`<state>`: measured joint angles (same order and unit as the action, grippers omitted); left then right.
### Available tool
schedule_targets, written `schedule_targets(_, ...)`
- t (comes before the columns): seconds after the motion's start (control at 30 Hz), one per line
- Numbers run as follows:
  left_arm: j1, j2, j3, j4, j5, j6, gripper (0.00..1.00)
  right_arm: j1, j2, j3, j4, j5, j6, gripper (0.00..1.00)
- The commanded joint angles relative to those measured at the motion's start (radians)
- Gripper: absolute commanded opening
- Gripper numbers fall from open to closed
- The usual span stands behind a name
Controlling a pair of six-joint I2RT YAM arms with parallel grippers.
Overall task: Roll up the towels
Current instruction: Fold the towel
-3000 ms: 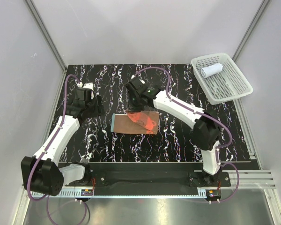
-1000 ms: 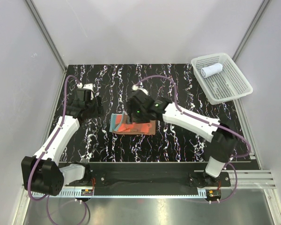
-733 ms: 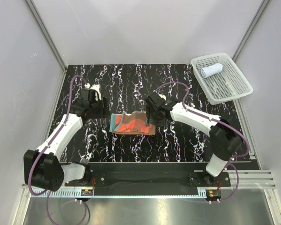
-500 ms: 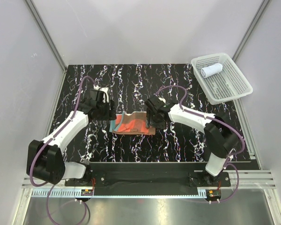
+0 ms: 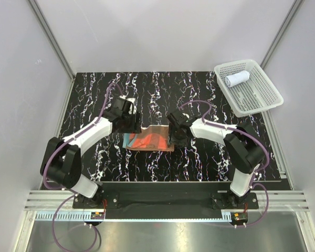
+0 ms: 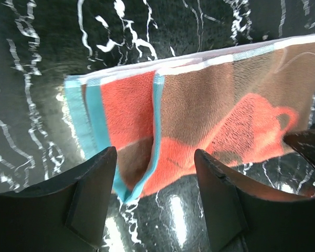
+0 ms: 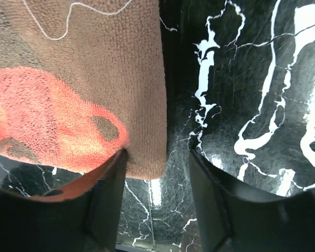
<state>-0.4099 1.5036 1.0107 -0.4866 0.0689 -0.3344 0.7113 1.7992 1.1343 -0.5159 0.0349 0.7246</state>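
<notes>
Marbled table (image 5: pixel 199 94): orange-red towel (image 5: pixel 149 139) runs left-right (teal end left).

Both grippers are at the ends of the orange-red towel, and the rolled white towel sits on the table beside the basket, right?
No: the top external view shows the rolled white towel lying inside the basket. The left gripper and right gripper are at the ends of the orange-red towel.
</notes>
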Motion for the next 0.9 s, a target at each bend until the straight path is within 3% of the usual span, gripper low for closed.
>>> schedule_targets(0.0,-0.018,0.038,0.037,0.08,0.014,-0.025,0.64,-0.004,0.011,-0.025,0.059,-0.032,0.016,0.55)
schedule_targets(0.07,-0.021,0.064,0.037,0.1,0.028,-0.029,0.62,-0.004,0.017,-0.042,0.077,-0.061,0.019,0.52)
schedule_targets(0.2,-0.024,0.102,0.032,0.125,0.057,-0.038,0.41,-0.004,0.017,-0.07,0.088,-0.069,0.024,0.44)
schedule_targets(0.33,-0.024,0.112,0.029,0.114,0.042,-0.043,0.04,-0.004,-0.001,-0.103,0.091,-0.067,0.027,0.4)
schedule_targets(0.37,-0.024,0.109,0.029,0.106,0.029,-0.045,0.0,-0.004,-0.004,-0.11,0.091,-0.067,0.03,0.4)
schedule_targets(0.53,-0.023,0.05,0.057,-0.001,-0.111,-0.051,0.0,-0.004,-0.038,-0.155,0.083,-0.066,0.038,0.4)
schedule_targets(0.87,-0.023,0.037,0.078,-0.073,-0.207,-0.034,0.0,-0.004,-0.08,-0.203,0.06,-0.059,0.036,0.39)
